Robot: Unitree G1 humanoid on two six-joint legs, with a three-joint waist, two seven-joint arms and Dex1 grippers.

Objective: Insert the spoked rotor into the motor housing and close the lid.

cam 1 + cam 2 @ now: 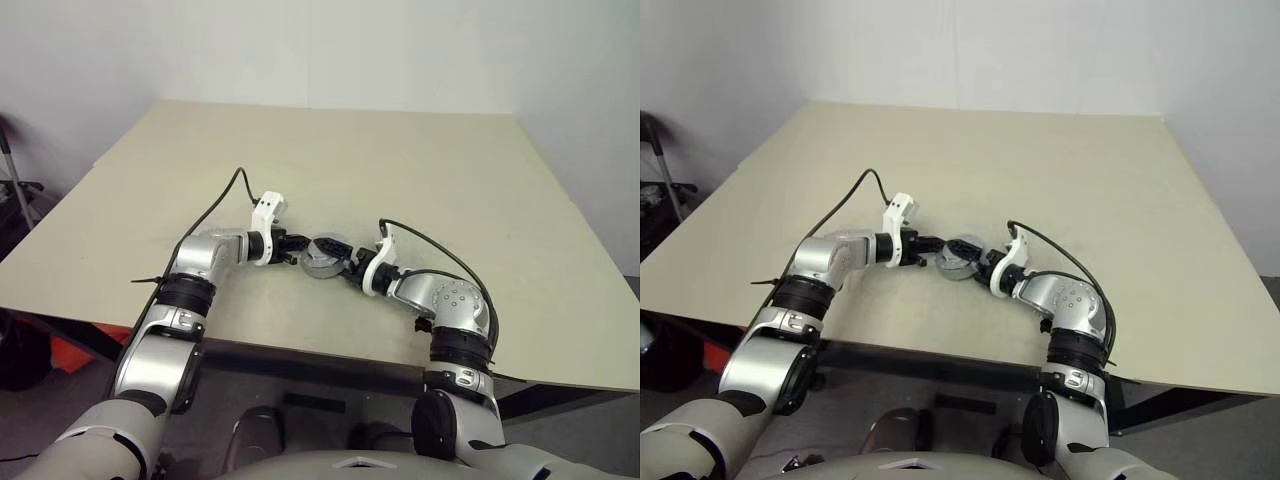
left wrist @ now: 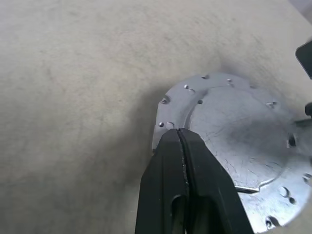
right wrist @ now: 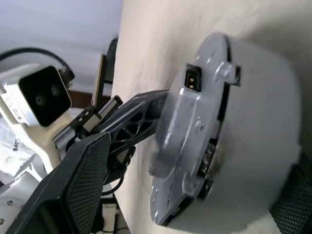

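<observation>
L gripper (image 2: 181,141) fingers pressed together, tips on rim of motor housing (image 1: 324,258): round silver cup, riveted flange, tilted up between the grippers. R gripper (image 1: 350,264) spread wide, straddling housing's opposite side.

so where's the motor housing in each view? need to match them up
Left eye: motor housing at centre, on the table between the two pincers.
Right eye: centre, between the pincers again.
Left wrist: lower right, silver face behind the shut left pincer.
Right wrist: centre, seen edge-on, tilted.
Shared landmark: the left pincer touching the housing rim.
</observation>
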